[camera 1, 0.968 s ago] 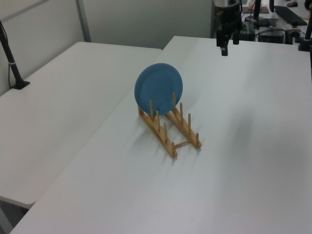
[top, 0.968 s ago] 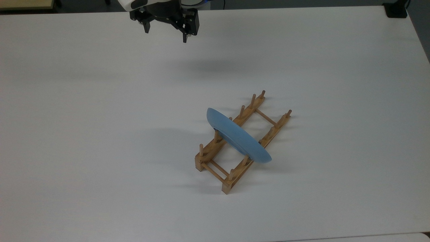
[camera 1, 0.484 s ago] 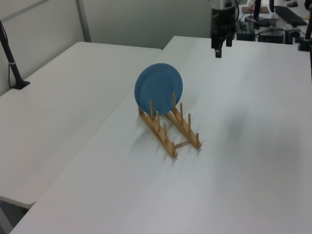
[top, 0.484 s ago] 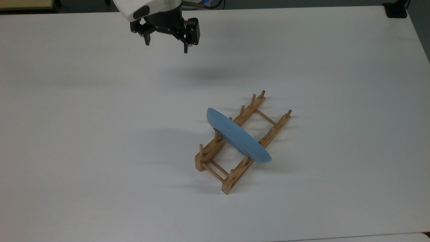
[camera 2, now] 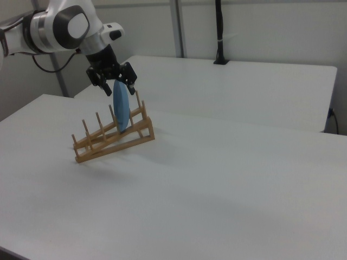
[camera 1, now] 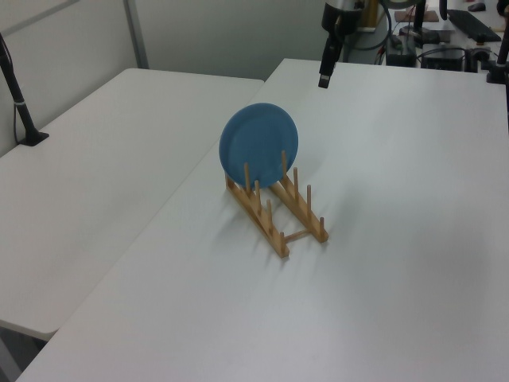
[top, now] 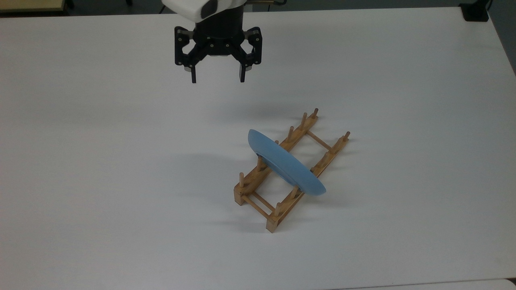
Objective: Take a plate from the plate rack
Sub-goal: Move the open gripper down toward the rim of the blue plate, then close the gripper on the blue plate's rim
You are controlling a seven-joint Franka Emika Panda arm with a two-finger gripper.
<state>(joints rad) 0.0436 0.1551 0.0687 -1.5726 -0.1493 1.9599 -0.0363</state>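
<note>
The light-blue plate (top: 284, 163) stands on edge between the pegs of the wooden plate rack (top: 300, 129), near the middle of the white table (top: 121, 161). My gripper (top: 217, 80) hangs open above the table, up and to the left of the rack in the top view, with nothing between its widely spread fingers. The left view has the gripper (camera 1: 324, 76) behind and above the plate (camera 1: 259, 143) and rack (camera 1: 280, 232). In the right view the gripper (camera 2: 120, 88) hovers at the plate's (camera 2: 121, 111) top edge, over the rack (camera 2: 114, 143).
A second white table (camera 1: 79, 167) adjoins on the left view's left, with a black post (camera 1: 20, 99) on it. A black base (top: 475, 12) sits at the top view's top right corner. Bare table surface surrounds the rack on all sides.
The gripper has moved down and rightward in the top view, closer to the rack, and turned so both fingers face the camera. Its fingers stay spread. Plate and rack have not moved.
</note>
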